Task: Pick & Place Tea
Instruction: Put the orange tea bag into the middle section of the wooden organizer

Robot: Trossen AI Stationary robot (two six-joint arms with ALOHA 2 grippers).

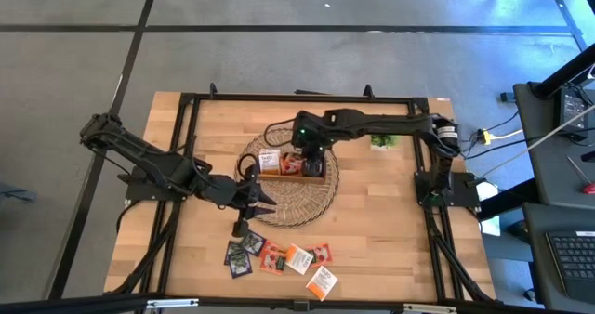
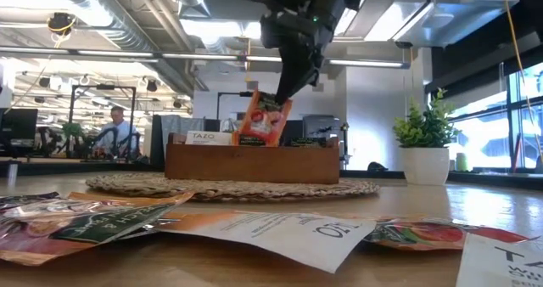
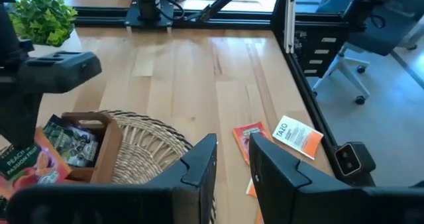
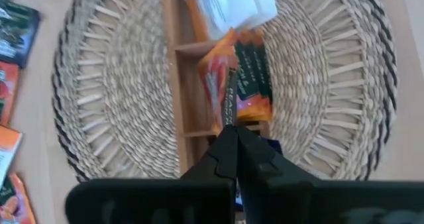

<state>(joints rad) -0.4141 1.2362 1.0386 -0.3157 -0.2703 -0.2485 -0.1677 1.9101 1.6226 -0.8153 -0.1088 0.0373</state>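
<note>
Loose flat foil tea sachets (image 2: 280,232) lie nearest on the worktop (image 1: 390,221). Right hand (image 2: 278,94) pinches an orange sachet (image 2: 263,120) by its top edge over the brown wooden tray (image 2: 252,162); light, floppy, probably slippery. Left hand (image 1: 263,202) hovers half-open, empty.

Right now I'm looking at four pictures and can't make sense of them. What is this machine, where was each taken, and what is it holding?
It is a robot with two dark arms at a wooden table. One picture looks straight down, one looks level across the tabletop, and two come from cameras on the arms' wrists. On a round woven mat stands a wooden tray with compartments, some already holding tea sachets. The right hand is shut on an orange sachet, holding it by its top edge over the tray. The left hand waits at the mat's edge, holding nothing. More loose sachets lie on the table, and a small potted plant stands to one side.
</note>
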